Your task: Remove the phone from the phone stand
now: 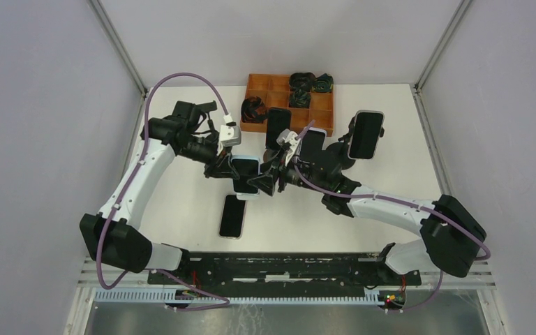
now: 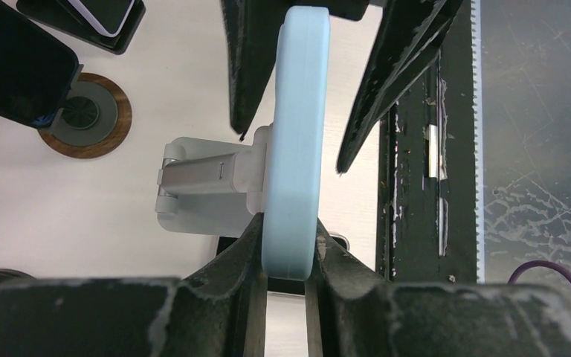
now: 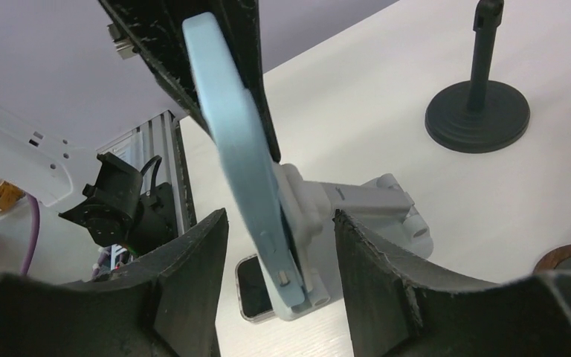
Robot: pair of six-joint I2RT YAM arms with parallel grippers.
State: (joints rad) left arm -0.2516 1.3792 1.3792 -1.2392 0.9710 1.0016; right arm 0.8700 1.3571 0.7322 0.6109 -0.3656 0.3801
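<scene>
A light-blue phone (image 1: 246,174) is held up in the air above the table, with a white stand (image 2: 208,182) still attached to it. My left gripper (image 2: 290,249) is shut on the phone's edge, one finger on each face. It shows in the top view (image 1: 234,169) at the phone's left side. My right gripper (image 3: 281,245) is open. Its fingers straddle the phone (image 3: 234,156) and the stand's cradle (image 3: 357,204) without touching them. In the top view it (image 1: 269,180) sits at the phone's right side.
A dark phone (image 1: 232,216) lies flat on the table just in front of the stand. Three other phones on stands (image 1: 366,134) are behind and to the right. An orange compartment tray (image 1: 321,118) with cables sits at the back. The black rail (image 1: 286,269) runs along the near edge.
</scene>
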